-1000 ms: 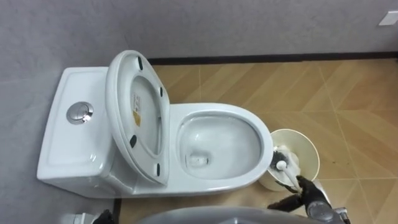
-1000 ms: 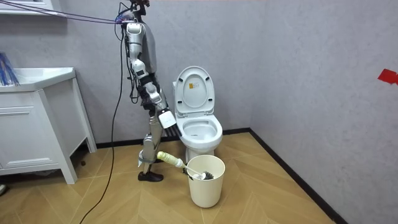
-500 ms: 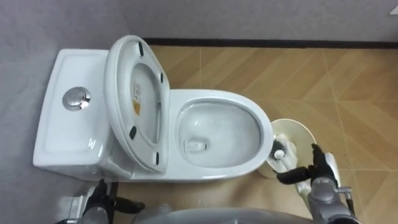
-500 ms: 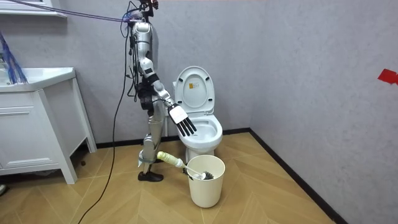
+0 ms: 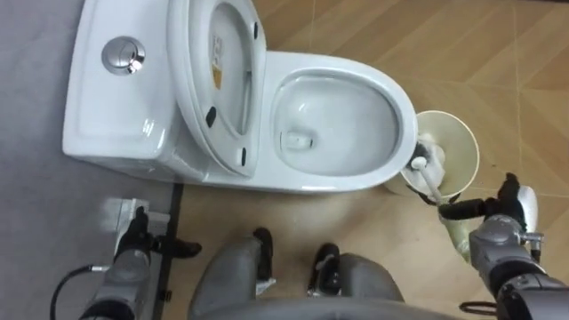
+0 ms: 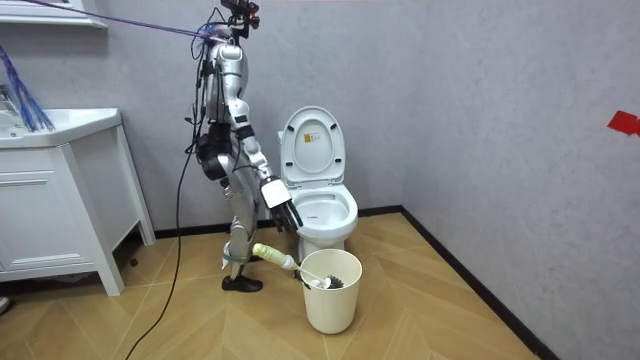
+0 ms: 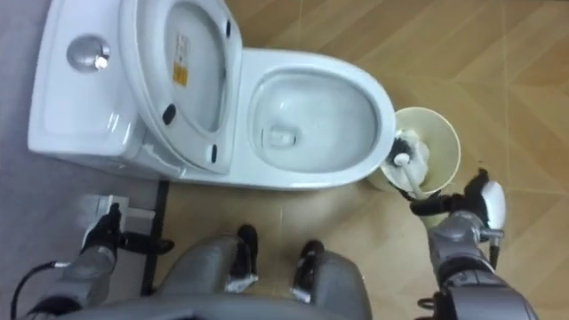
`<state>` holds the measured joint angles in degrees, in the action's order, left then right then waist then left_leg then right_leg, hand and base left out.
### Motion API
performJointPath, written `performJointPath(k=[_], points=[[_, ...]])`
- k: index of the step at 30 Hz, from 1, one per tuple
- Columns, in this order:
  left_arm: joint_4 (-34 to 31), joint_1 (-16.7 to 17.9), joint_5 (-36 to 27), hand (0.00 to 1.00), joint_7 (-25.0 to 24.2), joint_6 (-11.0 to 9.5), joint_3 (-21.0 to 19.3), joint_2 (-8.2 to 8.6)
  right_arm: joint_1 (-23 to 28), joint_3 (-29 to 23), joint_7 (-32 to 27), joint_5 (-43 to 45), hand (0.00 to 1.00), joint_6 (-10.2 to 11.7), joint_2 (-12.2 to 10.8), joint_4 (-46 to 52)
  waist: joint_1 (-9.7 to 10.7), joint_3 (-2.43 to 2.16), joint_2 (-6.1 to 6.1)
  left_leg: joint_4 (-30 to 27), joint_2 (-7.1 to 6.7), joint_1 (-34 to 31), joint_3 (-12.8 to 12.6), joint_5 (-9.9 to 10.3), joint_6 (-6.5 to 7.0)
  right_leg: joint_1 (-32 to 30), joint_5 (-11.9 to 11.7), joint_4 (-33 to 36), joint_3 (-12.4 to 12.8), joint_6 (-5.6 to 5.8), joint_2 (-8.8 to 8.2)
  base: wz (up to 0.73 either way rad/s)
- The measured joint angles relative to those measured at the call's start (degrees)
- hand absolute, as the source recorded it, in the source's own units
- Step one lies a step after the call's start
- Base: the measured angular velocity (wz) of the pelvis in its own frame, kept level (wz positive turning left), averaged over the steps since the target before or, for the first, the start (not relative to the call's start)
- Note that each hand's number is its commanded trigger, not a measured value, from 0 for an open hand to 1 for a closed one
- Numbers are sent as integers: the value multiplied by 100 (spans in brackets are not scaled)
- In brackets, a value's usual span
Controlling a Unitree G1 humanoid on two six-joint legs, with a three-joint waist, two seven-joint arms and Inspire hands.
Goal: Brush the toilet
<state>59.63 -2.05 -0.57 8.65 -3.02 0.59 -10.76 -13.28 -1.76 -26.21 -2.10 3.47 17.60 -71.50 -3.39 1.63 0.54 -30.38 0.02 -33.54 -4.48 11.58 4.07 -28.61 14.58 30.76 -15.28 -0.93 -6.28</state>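
The toilet (image 5: 124,107) is seen from above with its seat and lid (image 5: 218,62) raised, so that the bowl (image 5: 342,120) is laid open for brushing. The brush (image 5: 420,162) is kept in the pale bucket (image 5: 462,138) just beside the front of the bowl, its head inside and its handle leaned out over the rim towards the robot. The right hand (image 5: 505,213) is held above that handle with fingers straight, nothing being gripped. The left hand (image 5: 133,240) is hung low by the tank end, fingers relaxed and empty. The task is judged barely begun: the bowl is exposed, but the brush is not yet taken and no scrubbing is done
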Motion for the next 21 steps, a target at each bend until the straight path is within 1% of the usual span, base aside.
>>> performJointPath(k=[1,2,4,5,7,9,11,13,14,16,18,19,21], points=[[-55,-82,-158,0,2,-1,172,-33,-36,0,-33,-38,0,-9,75,-7,2,13,4,-18,-33,-194,-8,-71,21,-239,2,118,3,5,-62,10],[-115,-107,-245,0,25,-1,307,-48,-81,10,-72,-101,0,-7,140,-20,4,23,9,-37,-60,-386,-9,-141,38,-467,-11,225,35,5,-89,8],[-270,-137,-273,0,90,-1,463,-50,-178,52,-114,-193,0,-12,206,-115,8,35,24,-55,-91,-652,-29,-226,56,-781,-20,369,78,2,-156,6],[-330,-151,-316,0,92,-2,545,-54,-247,52,-117,-220,0,-59,230,-185,-5,39,27,-76,-100,-805,-38,-260,53,-959,-23,438,95,6,-162,0],[-449,-157,-444,0,96,1,645,-85,-333,57,-126,-343,0,-109,249,-204,-5,48,35,-143,-98,-1055,-38,-282,31,-1229,-24,550,106,0,-177,0],[-557,-196,-443,0,127,8,665,-93,-424,61,-136,-511,0,-148,304,-219,-3,51,39,-212,-101,-1321,-37,-337,51,-1510,-36,662,95,-50,-243,6],[-747,-219,-443,0,214,21,780,-136,-548,117,-119,-644,0,-228,429,-231,-3,52,34,-363,-100,-1634,-38,-336,51,-1837,-1,866,98,-105,-274,5],[-891,-240,-440,0,242,22,824,-172,-612,213,-78,-682,0,-231,532,-230,-2,56,35,-474,-83,-1846,-38,-334,47,-2048,19,982,104,-136,-276,0],[-950,-298,-440,0,243,25,825,-184,-688,250,-21,-689,0,-235,609,-225,-5,57,37,-569,-79,-2006,-38,-329,40,-2213,47,1094,110,-162,-284,0],[-1034,-404,-437,0,245,52,824,-195,-790,305,30,-749,0,-253,689,-213,-27,63,27,-736,-68,-2237,-19,-304,21,-2431,85,1253,103,-198,-296,3],[-1140,-476,-453,0,246,53,825,-203,-835,401,72,-821,0,-278,720,-199,-54,68,17,-894,-67,-2409,-4,-262,3,-2594,141,1427,92,-233,-331,6],[-1169,-551,-459,0,246,52,852,-203,-854,501,85,-884,0,-286,738,-203,-90,74,7,-976,-66,-2498,2,-240,-6,-2686,182,1521,93,-248,-340,5],[-1175,-691,-514,0,246,52,883,-202,-890,521,100,-887,0,-306,746,-206,-163,90,-27,-1107,-62,-2640,8,-202,-21,-2818,222,1633,99,-268,-333,0]])
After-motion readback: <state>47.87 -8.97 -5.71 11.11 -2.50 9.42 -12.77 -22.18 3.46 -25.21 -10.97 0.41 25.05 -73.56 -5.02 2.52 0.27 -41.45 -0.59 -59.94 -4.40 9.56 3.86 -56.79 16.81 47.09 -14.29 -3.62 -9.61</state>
